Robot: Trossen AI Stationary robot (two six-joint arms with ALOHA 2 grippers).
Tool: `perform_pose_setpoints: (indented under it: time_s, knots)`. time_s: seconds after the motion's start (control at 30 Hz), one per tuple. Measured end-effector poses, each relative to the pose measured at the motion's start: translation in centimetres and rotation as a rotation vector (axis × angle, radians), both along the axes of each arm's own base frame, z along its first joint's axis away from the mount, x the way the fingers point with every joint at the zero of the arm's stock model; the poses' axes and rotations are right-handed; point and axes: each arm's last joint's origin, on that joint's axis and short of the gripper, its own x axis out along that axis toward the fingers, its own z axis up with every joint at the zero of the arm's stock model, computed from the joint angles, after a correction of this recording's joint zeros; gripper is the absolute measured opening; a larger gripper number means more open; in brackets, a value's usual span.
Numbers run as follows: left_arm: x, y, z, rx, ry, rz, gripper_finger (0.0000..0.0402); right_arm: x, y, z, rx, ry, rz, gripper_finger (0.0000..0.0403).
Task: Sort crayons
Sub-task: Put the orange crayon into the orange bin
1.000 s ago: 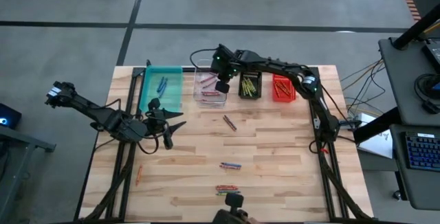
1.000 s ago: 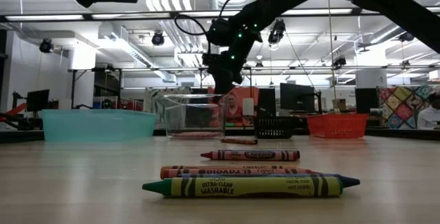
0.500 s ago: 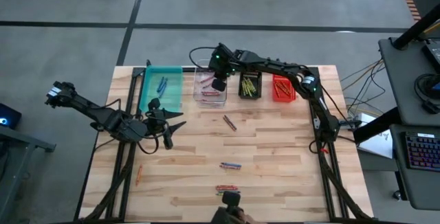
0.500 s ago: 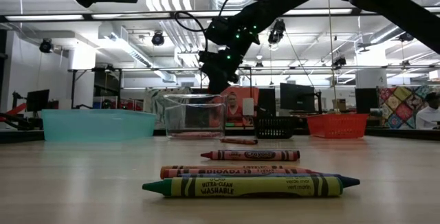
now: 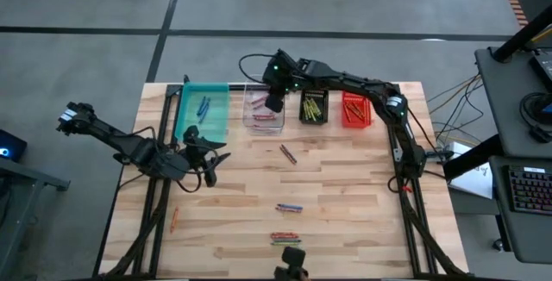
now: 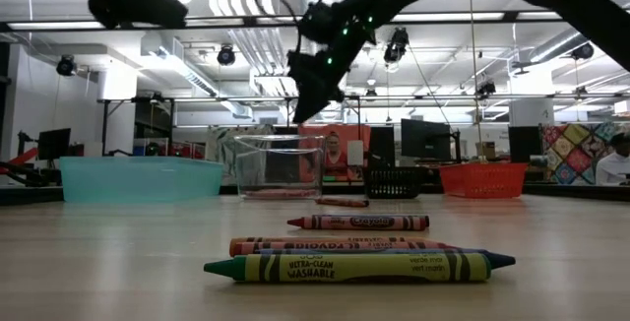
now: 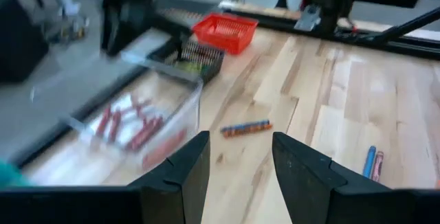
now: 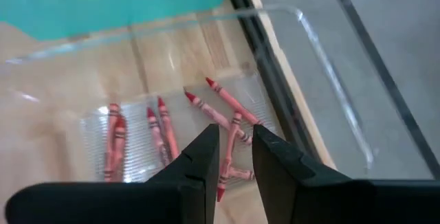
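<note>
Fingers on my right gripper (image 8: 230,162) stand slightly apart with nothing between them, poised over the clear bin (image 8: 323,80), where a batch of red crayons (image 8: 165,138) lies flat on the floor.

High view: the right gripper (image 5: 275,102) hangs above the clear bin (image 5: 263,109) at the far edge of the table (image 5: 345,221). To its sides sit the teal bin (image 5: 205,109) with blue crayons in it, the black bin (image 5: 313,107) and the red bin (image 5: 355,109). Unsorted crayons lie on the open boards: a pair mid-table (image 5: 288,153), another pair nearer (image 5: 289,207), a small cluster by the near edge (image 5: 285,239), and an orange one (image 5: 173,220) off to the left. My left gripper (image 5: 210,156) waits over the left side of the table.

Low view: the near cluster (image 6: 359,258) lies side by side, touching; another crayon (image 6: 358,223) rests just behind.

Left wrist view: the left gripper (image 7: 237,165) is open and empty; a blue and an orange-brown crayon (image 7: 245,127) lie side by side ahead of it.

Assessment: each crayon is light, stiff, brittle wax in a paper sleeve, round and prone to rolling. I would pinch one across its middle, fingers square to its length; the touching cluster risks a double pick.
</note>
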Motion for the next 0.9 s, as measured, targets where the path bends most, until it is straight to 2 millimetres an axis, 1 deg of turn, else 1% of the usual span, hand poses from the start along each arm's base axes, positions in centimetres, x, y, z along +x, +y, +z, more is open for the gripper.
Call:
perform_pose_setpoints:
  time_s: [0.07,0.17,0.37,0.53,0.7,0.8,0.9]
  knots:
    - [-0.3,0.1,-0.4,-0.065,0.009,0.042,0.0141,-0.5,0.8,1.4,0.01,-0.006,-0.003,0.0077]
    - [-0.7,0.3,-1.2,-0.182,0.033,0.098,0.0141,-1.2,2.7,3.2,0.057,-0.001,0.008,0.0077]
    - [-1.2,0.3,-1.9,-0.362,0.1,0.098,0.0141,-2.3,7.9,5.5,0.076,-0.002,0.095,0.0077]
    - [-1.0,-0.1,-2.2,-0.519,0.114,0.109,0.0137,-4.3,12.1,7.2,0.074,-0.043,0.164,0.0077]
    - [0.1,-0.7,-3.4,-0.582,0.156,0.175,0.0117,-6.1,15.8,7.4,0.068,-0.122,0.232,0.0077]
    - [0.7,-1.0,-4.2,-0.6,0.202,0.199,0.0106,-7.1,17.5,6.8,0.07,-0.179,0.26,0.0077]
    - [1.2,-1.5,-4.8,-0.668,0.26,0.207,0.0101,-8.2,18.7,6.0,0.071,-0.22,0.28,0.0077]
